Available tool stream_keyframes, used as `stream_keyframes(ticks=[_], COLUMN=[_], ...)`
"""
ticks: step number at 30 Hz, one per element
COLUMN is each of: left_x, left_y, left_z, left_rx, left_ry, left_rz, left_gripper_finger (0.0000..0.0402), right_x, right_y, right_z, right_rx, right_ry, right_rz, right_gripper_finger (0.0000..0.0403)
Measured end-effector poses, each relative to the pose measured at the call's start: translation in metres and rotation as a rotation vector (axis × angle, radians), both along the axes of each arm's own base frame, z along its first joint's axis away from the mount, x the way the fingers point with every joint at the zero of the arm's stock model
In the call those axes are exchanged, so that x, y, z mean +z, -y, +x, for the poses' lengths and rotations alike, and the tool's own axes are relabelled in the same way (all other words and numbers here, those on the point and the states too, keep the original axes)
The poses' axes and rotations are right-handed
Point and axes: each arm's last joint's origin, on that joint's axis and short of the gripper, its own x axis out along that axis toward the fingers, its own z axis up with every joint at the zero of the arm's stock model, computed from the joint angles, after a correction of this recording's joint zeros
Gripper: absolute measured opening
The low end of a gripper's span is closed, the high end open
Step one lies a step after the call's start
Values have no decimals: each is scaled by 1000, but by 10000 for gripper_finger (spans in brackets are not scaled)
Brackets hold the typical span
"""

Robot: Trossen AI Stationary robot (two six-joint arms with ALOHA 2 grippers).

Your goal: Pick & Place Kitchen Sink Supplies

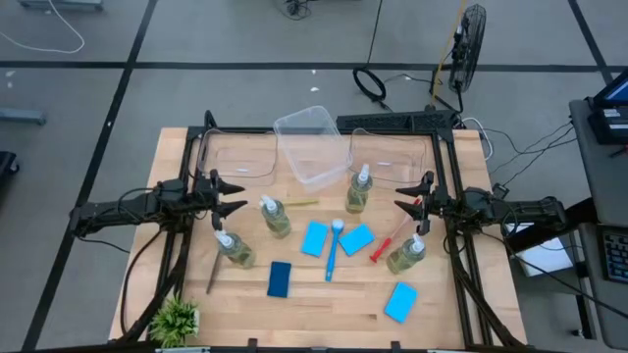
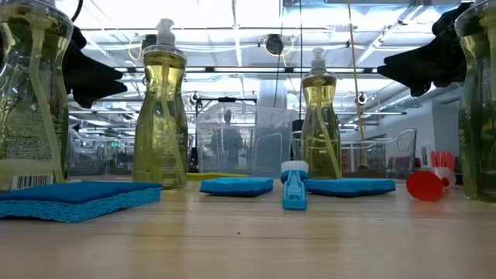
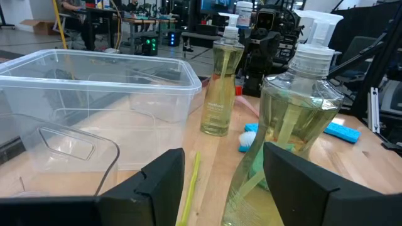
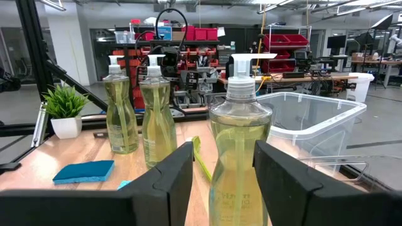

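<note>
Both grippers hover open over the table's far half, facing each other. My left gripper point(image 1: 238, 196) point(image 3: 223, 154) points at a clear pump bottle point(image 1: 275, 216) point(image 3: 292, 125) of yellow-green liquid standing just ahead of it. My right gripper point(image 1: 400, 196) point(image 4: 223, 147) points at another bottle point(image 1: 358, 191) point(image 4: 242, 150), which stands a short way ahead of its fingers. Two more bottles point(image 1: 234, 250) point(image 1: 407, 255) stand nearer the near edge. Blue sponges point(image 1: 314, 238) point(image 1: 356, 238) point(image 1: 280, 279) point(image 1: 400, 302) lie flat. A blue brush point(image 1: 334, 250), a red one point(image 1: 388, 245), a green one point(image 1: 294, 204) and a dark one point(image 1: 214, 270) lie on the wood.
Clear plastic bins sit along the far edge: one on the left point(image 1: 235, 157), one tilted in the middle point(image 1: 314, 147), one on the right point(image 1: 392, 152). A small potted plant point(image 1: 175, 319) stands at the near left corner. Bare wood shows along the near edge.
</note>
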Motion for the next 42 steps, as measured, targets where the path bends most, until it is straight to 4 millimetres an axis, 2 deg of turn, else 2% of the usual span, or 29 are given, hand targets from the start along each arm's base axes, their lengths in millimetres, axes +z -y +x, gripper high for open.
stream_keyframes(ticks=[5, 15, 21, 32, 36, 42], left_x=[0, 0, 0, 0, 0, 0], left_y=[0, 0, 0, 0, 0, 0], left_z=[0, 0, 0, 0, 0, 0], left_rx=[0, 0, 0, 0, 0, 0], left_ry=[0, 0, 0, 0, 0, 0], left_rz=[0, 0, 0, 0, 0, 0], left_gripper_finger=[214, 214, 214, 214, 214, 214], right_x=[0, 0, 2, 38, 32, 47], right_y=[0, 0, 0, 4, 4, 2], right_z=[0, 0, 0, -13, -6, 10], right_rx=[0, 17, 21, -75, -70, -69], right_ry=[1, 39, 64, 466, 352, 140], right_rz=[5, 183, 206, 230, 281, 273], right_gripper_finger=[155, 155, 155, 155, 155, 155])
